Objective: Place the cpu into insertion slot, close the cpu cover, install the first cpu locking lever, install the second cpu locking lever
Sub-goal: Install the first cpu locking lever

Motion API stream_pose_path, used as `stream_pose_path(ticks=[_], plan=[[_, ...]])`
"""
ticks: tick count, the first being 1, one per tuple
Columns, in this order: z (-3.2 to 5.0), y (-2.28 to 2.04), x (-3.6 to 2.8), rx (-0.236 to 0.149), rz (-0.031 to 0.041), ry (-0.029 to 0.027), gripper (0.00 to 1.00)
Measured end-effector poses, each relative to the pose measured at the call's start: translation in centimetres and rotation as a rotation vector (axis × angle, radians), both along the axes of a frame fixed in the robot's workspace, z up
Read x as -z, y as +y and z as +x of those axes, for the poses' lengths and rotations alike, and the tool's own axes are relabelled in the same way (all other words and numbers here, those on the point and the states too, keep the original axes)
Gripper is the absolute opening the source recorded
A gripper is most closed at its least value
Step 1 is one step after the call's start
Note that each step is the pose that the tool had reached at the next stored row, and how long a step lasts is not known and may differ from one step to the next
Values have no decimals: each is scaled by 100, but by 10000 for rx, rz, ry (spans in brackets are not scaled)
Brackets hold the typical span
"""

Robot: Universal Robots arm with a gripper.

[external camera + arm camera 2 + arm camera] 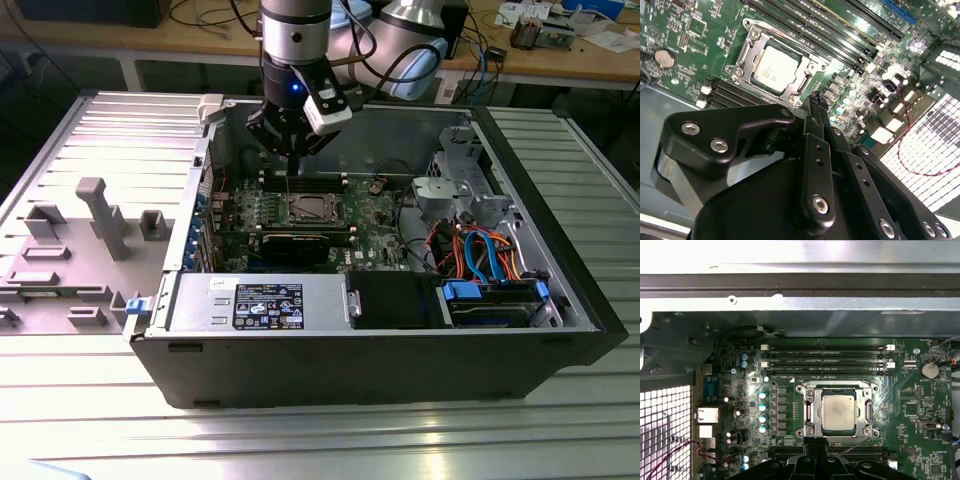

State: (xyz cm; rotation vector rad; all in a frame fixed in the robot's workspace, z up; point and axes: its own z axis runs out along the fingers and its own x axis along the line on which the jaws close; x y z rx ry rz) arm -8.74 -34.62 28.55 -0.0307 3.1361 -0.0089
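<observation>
Silvery cpu (pixel 838 412) framed by closed cpu cover (pixel 810 412), hand (pixel 814 101) clenched empty nearby.

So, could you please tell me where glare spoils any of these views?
In the exterior view, bright glare streaks the table. In the first wrist view, the case wall and the grille wash out white. In the second wrist view, the grille blows out again, and the cpu gleams but stays readable.
</observation>
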Motion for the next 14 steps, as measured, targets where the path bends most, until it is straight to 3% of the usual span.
stream_pose_path(ticks=[3,10,14], plan=[[-11,0,9,-292,0,-3,11],[-157,0,57,-300,-2,-184,11],[-229,0,85,-327,9,-212,11]])
